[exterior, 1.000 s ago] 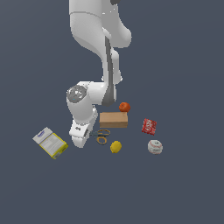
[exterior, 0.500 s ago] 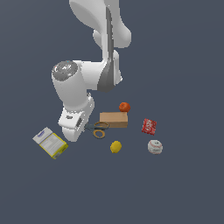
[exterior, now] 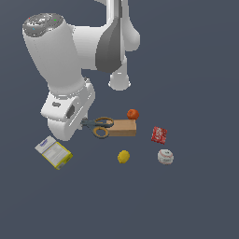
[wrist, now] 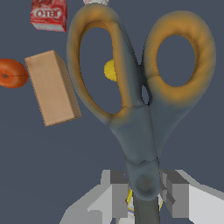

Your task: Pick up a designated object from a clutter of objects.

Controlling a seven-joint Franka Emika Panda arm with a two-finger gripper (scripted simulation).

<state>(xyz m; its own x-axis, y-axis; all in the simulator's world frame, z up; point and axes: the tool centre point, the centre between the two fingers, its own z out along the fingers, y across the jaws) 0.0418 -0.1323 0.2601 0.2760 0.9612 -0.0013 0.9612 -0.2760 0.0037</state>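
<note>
- The gripper (wrist: 141,197) was closed on the scissors (wrist: 140,100), its two grey fingers (wrist: 117,192) pressing either side of the pivot, where the blades began.
- In the wrist view the tan-orange loop handles stood out away from the jaws, filling most of the picture; the blades ran back between the fingers and were mostly hidden.
- In the exterior view the scissors (exterior: 99,126) projected from the gripper (exterior: 80,123) toward 3 o'clock, handles leading, and appeared raised off the surface, though their height could not be judged exactly.
- The grasp looked done and the lift appeared under way; what seemed left was carrying the scissors clear of the clutter.
- Beyond the handles, at 3 o'clock, lay the brown cardboard box (exterior: 123,127), with the orange ball (exterior: 133,114) at its far end.
- The yellow lemon (exterior: 123,157) sat at 5 o'clock from the scissors; the red box (exterior: 159,135) and white baseball (exterior: 165,156) were farther out.
- The grey-and-yellow box (exterior: 54,152) lay at 7 o'clock, just beside the arm.
</note>
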